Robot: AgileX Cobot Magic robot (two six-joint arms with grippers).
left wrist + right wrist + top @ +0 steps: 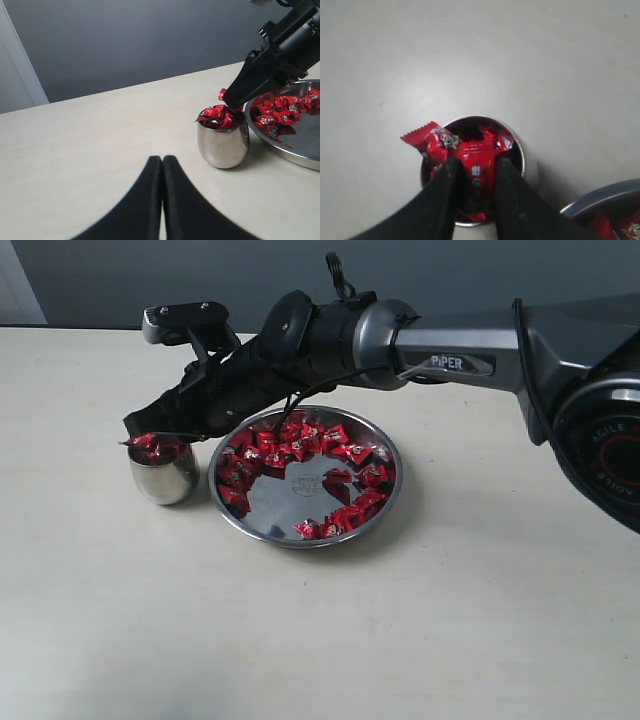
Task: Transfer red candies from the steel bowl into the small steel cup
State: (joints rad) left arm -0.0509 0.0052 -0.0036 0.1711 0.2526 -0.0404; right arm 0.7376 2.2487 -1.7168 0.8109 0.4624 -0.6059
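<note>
The steel bowl (296,492) sits mid-table with a ring of red candies (284,452) round its bare centre. To its left stands the small steel cup (165,482), heaped with red candies (217,118) to the rim. My right gripper (137,430) reaches across the bowl and hovers just over the cup's mouth. In the right wrist view its jaws (476,167) are shut on a red candy (478,159) directly above the cup (521,152). My left gripper (162,160) is shut and empty, well above the table short of the cup (223,146).
The right arm (450,362) stretches over the back of the bowl from the right. Bare cream tabletop (300,640) surrounds cup and bowl. A grey wall (125,40) stands behind the table's far edge.
</note>
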